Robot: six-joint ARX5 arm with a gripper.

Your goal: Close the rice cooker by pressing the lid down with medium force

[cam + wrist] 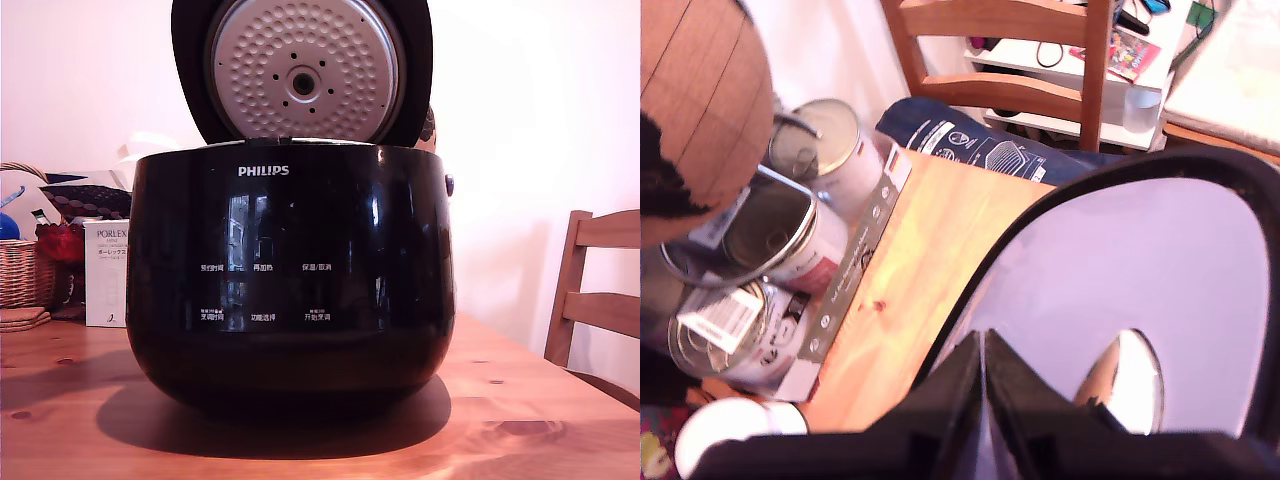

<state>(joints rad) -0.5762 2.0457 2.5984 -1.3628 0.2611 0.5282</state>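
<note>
Cooker [290, 280] sits on the wooden table [540, 420], filling the middle of the exterior view, white PHILIPS lettering facing the camera. Its lid [300, 70] stands raised at the back, dimpled silver inner plate toward the camera. In the wrist view the lid's glossy outer face [1120, 270] fills much of the picture, reflecting pale light, and the gripper [983, 400] lies right against its near edge; whether it touches I cannot tell. The two dark fingers [1015, 395] are pressed together with only a thin seam between, pinching nothing. Beyond the cooker in the exterior view, a wicker basket [22, 270] and a white box [106, 275] stand at the left, a wooden chair [595, 290] at the right. On the table, the wrist view shows paint cans [790, 235].
</note>
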